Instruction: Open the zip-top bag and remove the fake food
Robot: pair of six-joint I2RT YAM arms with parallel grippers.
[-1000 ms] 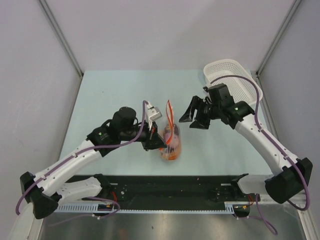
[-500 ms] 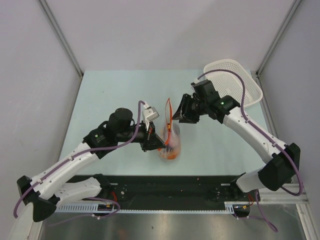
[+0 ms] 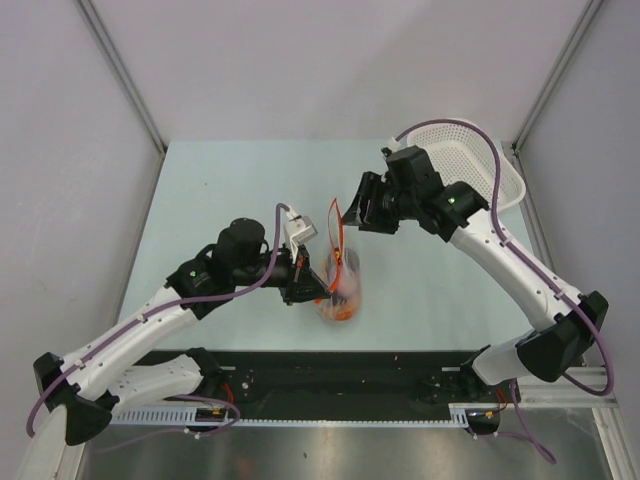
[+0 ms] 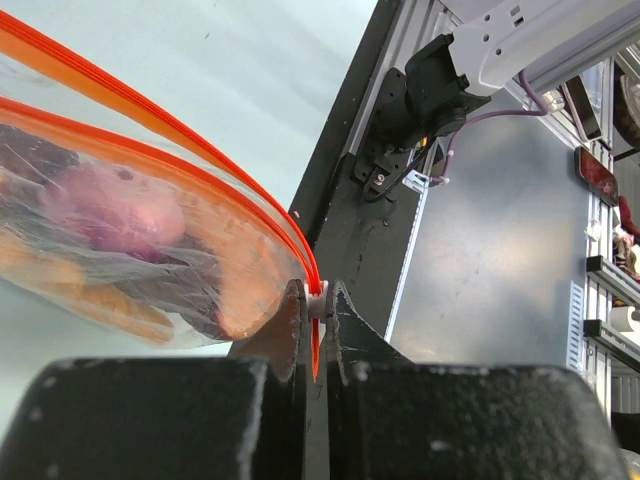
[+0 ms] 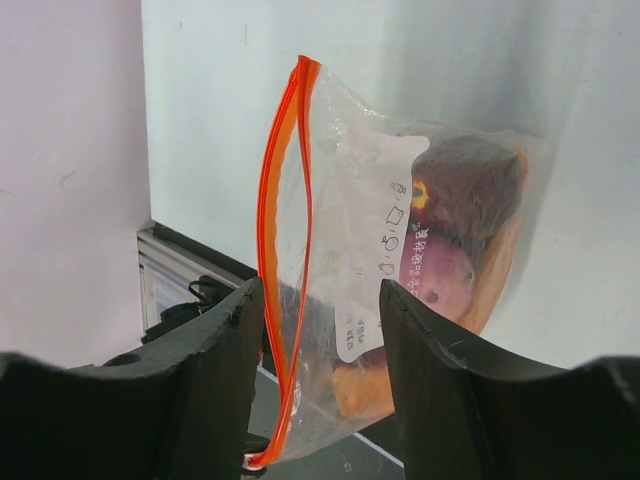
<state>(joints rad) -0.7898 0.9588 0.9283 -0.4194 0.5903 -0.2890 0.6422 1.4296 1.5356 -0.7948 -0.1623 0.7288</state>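
The clear zip-top bag [image 3: 340, 275] stands on the table between the arms, its red-orange zip strip [image 3: 335, 222] rising upward and parted into a narrow mouth. Fake food shows through the plastic: a purple-pink bulb [image 4: 110, 205], a dark maroon lump [image 5: 465, 185] and orange chunks [image 5: 365, 390]. My left gripper [image 4: 318, 300] is shut on the white slider tab at the strip's lower end. My right gripper [image 5: 320, 350] is open at the bag's upper edge, with the zip strip [image 5: 283, 250] and the clear plastic between its fingers [image 5: 220, 370], which are not pinching it.
A white perforated basket [image 3: 480, 150] sits at the table's back right corner, behind the right arm. The black rail with the arm bases [image 3: 330, 385] runs along the near edge. Grey walls close in both sides.
My right gripper has moved left and slightly back, from beside the bag to its top edge, so the zip strip is now between its fingers. The left gripper has kept its hold.
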